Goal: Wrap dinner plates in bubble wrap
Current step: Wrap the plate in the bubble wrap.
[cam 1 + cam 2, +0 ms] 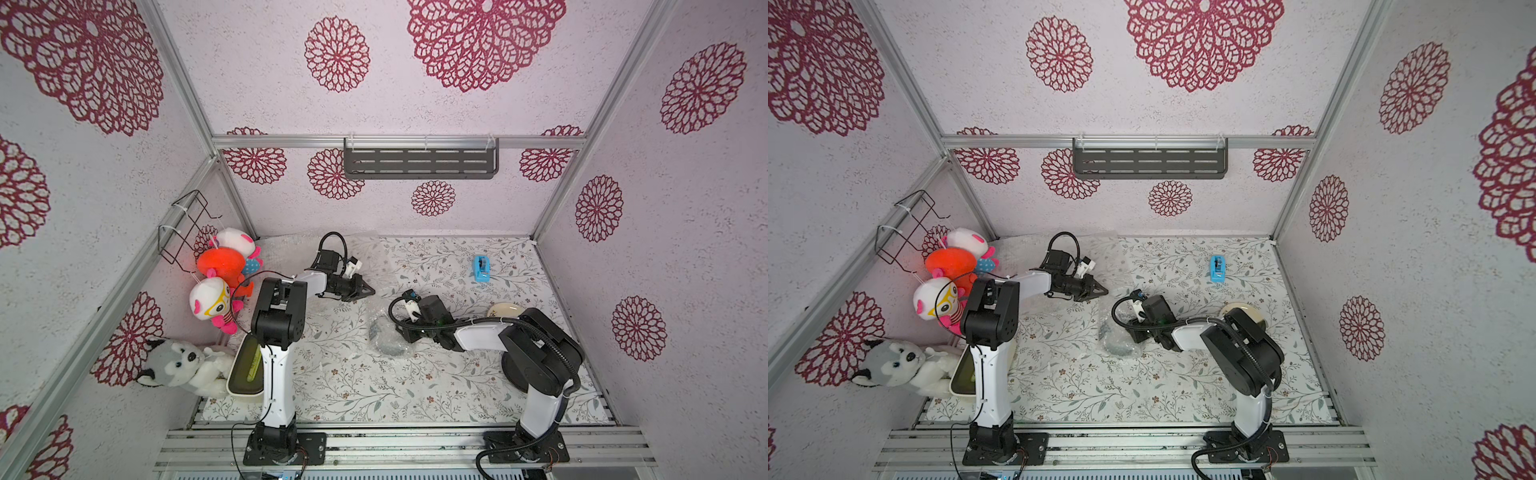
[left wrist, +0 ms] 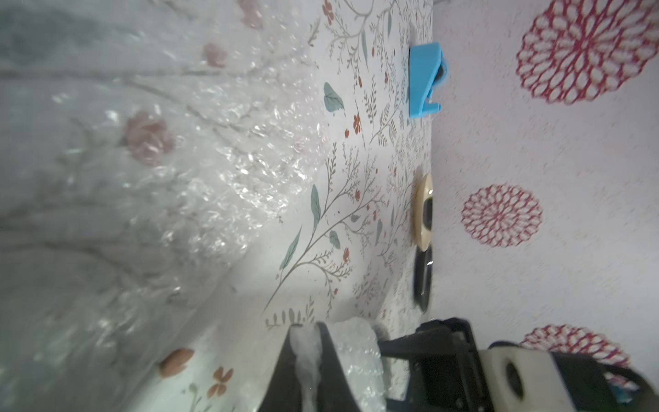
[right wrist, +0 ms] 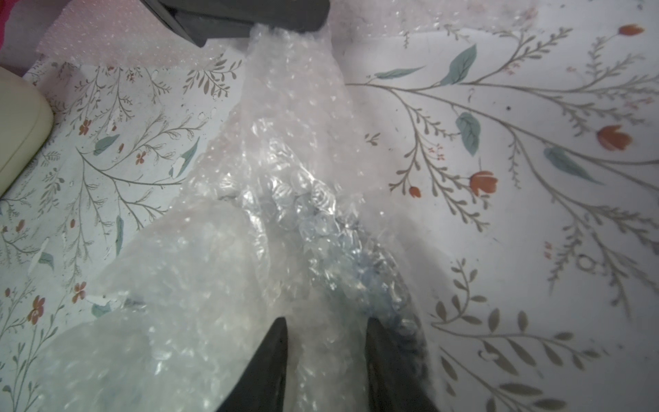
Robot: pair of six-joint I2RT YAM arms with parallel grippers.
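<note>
The flowered tabletop (image 1: pixel 353 386) carries crumpled bubble wrap (image 3: pixel 285 125) stretched between both jaws. The left jaws are closed, pinching its raised edge. The right jaws stand parted with wrap between them, but whether they grip cannot be told. A dark plate (image 1: pixel 387 347) lies wrapped at their tips. A cream plate (image 2: pixel 420 228) and a black plate (image 2: pixel 423 274) sit well apart from both jaws.

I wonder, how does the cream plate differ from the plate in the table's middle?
The cream plate is bare; the middle plate is covered in bubble wrap. The cream plate is pale; the middle plate shows dark through the wrap. The cream plate is partly hidden by the right arm; the middle plate lies at the right gripper. Both lie on the table.
</note>
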